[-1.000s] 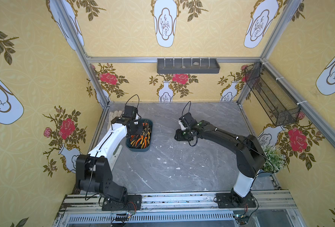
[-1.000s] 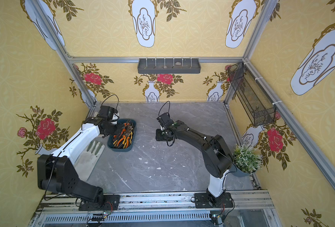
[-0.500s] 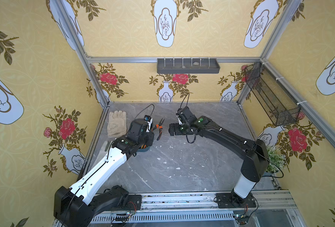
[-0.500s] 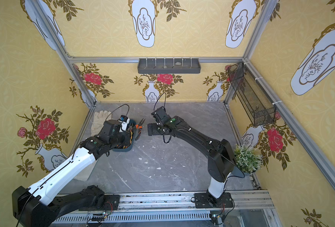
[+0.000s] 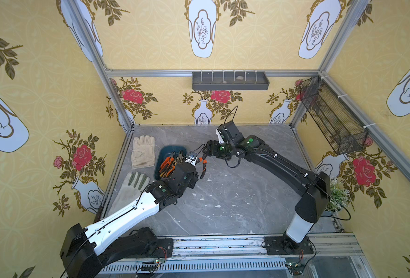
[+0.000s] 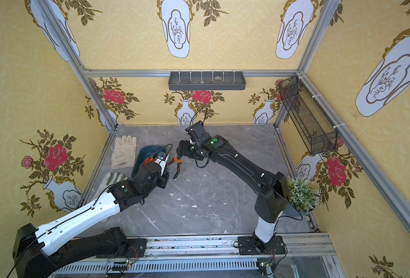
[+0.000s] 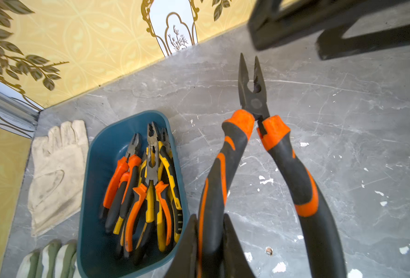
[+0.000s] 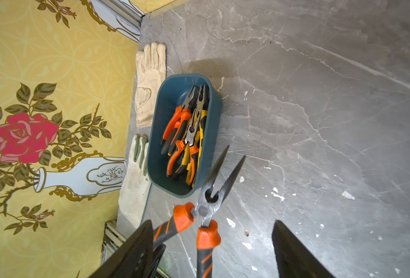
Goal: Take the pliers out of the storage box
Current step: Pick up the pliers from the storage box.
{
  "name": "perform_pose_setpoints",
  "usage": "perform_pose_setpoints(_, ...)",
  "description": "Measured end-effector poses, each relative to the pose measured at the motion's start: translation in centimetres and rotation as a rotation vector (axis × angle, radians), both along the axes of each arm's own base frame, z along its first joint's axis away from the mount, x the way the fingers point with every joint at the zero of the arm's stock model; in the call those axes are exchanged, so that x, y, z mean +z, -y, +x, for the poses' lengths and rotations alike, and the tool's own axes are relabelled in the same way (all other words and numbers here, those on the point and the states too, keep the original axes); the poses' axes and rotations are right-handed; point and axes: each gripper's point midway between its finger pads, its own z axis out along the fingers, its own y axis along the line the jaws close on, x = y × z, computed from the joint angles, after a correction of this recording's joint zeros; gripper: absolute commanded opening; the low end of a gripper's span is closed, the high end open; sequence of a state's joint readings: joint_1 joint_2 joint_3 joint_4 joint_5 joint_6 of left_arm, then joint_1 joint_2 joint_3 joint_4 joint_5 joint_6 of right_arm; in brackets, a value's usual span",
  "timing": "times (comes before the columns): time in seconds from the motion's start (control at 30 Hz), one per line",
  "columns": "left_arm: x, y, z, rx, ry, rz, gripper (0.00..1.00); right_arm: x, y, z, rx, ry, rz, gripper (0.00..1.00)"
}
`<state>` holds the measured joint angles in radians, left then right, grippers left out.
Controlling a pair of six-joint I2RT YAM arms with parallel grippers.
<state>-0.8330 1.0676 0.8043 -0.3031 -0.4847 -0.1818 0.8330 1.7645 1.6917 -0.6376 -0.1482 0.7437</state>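
Above the counter [image 5: 235, 192]: one orange-handled pliers [image 7: 252, 103], lifted clear of the storage box [image 7: 98, 154] within the last second.
Left claw [image 7: 210, 223]: pinching one handle.
Right claw [image 8: 211, 226]: spread, moved in close at the tool's head; handover likely.
In box: remaining pliers [image 7: 148, 187], several, untouched.

The left jaws hold orange-handled pliers [image 6: 176, 160] beside the storage box [image 6: 148, 149].
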Motion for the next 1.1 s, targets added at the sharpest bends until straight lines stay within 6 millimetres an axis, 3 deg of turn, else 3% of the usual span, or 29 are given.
perform_pose_setpoints(0.17,0.9,-0.2,-0.2,0.007,0.063,0.016,0.0,-1.4,0.0,0.7,-0.057,-0.07,-0.002,0.75)
perform_pose_setpoints(0.47,1.2,0.6,-0.3,-0.016,0.109,0.048,0.0,-1.7,0.0,2.2,-0.13,-0.143,0.049,0.7)
perform_pose_setpoints(0.63,0.9,1.4,-0.4,-0.035,0.124,0.084,0.0,-1.5,-0.4,2.5,-0.144,-0.185,0.102,0.57)
perform_pose_setpoints(0.83,0.5,2.3,-0.3,-0.038,0.148,0.156,0.0,-2.0,-0.8,2.3,-0.151,-0.239,0.13,0.43)
perform_pose_setpoints(1.1,0.8,2.4,0.2,-0.019,0.179,0.21,0.0,-3.0,-1.2,0.8,-0.126,-0.271,0.113,0.41)
